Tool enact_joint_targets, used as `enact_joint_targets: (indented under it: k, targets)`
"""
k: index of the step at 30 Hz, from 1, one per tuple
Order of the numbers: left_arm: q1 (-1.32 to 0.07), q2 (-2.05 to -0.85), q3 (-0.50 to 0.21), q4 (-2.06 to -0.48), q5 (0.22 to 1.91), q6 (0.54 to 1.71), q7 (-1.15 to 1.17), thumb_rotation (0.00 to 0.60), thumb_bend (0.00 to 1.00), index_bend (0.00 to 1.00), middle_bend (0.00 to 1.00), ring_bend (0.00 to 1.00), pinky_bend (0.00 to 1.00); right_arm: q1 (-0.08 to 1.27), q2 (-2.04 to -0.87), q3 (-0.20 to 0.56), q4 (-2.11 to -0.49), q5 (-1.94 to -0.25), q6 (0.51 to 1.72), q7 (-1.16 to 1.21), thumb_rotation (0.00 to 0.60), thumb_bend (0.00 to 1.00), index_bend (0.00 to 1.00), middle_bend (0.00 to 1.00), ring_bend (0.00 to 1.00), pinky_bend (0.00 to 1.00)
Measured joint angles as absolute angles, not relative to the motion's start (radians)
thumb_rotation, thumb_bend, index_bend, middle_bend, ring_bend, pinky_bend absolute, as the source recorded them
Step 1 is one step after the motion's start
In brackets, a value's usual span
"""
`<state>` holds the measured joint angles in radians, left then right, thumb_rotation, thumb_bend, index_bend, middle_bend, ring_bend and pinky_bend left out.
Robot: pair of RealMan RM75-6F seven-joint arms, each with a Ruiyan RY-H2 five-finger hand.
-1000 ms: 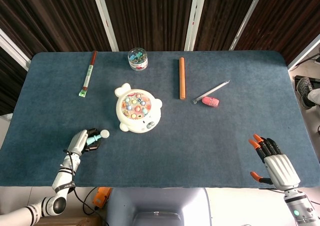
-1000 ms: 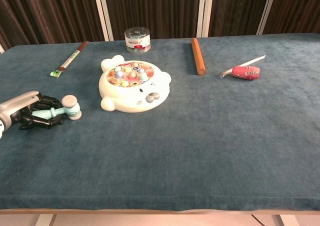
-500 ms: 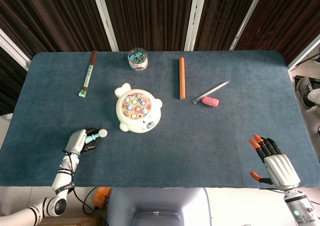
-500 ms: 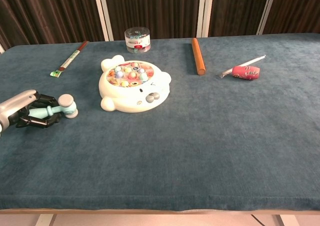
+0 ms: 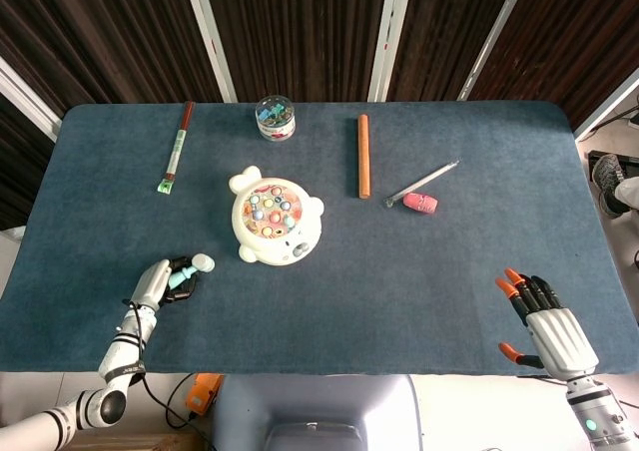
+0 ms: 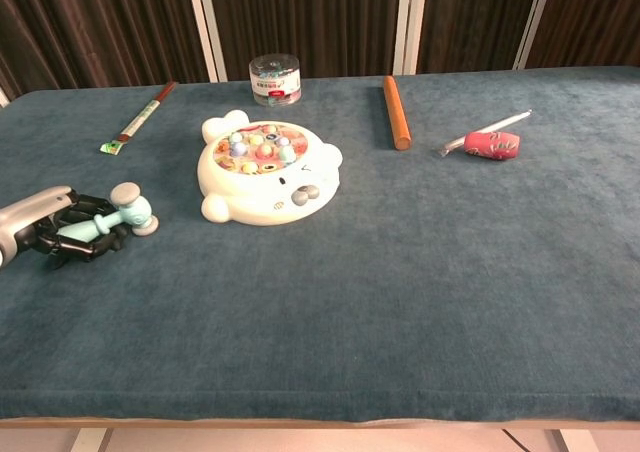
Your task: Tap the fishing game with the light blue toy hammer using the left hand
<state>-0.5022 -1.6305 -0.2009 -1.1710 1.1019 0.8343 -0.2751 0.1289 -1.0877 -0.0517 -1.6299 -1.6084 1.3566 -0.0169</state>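
Covering most of both views, the table (image 5: 419, 301) carries the fishing game (image 5: 276, 221) a little left of its middle, toward the far edge. Well apart from it, near the left part of the near edge, the left hand (image 5: 158, 284) lies low on the cloth with its fingers (image 6: 88, 222) wrapped around the handle of the light blue toy hammer (image 6: 118, 215); the hammer's head pokes out toward the game. The right hand (image 5: 544, 323) sits at the near right corner, holding nothing, fingers spread. The grasp is loosening, so the step in hand is releasing the hammer. The next move calls for opening the fingers fully and drawing the hand away, leaving the hammer on the cloth.
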Motion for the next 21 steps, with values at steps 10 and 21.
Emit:
enact_joint_targets:
  k: [10, 21]
  targets:
    - [-0.498, -1.677, -0.183, -1.09, 1.167, 0.931, -0.22, 0.502, 0.45, 0.44, 0.16, 0.04, 0.04, 0.128, -1.085, -0.053, -1.631, -1.609, 1.357, -0.015, 0.6, 0.36, 0.0, 0.0, 0.0, 0.0]
    - [-0.491, -1.709, -0.153, -1.022, 1.236, 0.989, -0.181, 0.493, 0.43, 0.44, 0.16, 0.04, 0.0, 0.128, -1.082, -0.055, -1.634, -1.61, 1.356, -0.013, 0.6, 0.36, 0.0, 0.0, 0.0, 0.0]
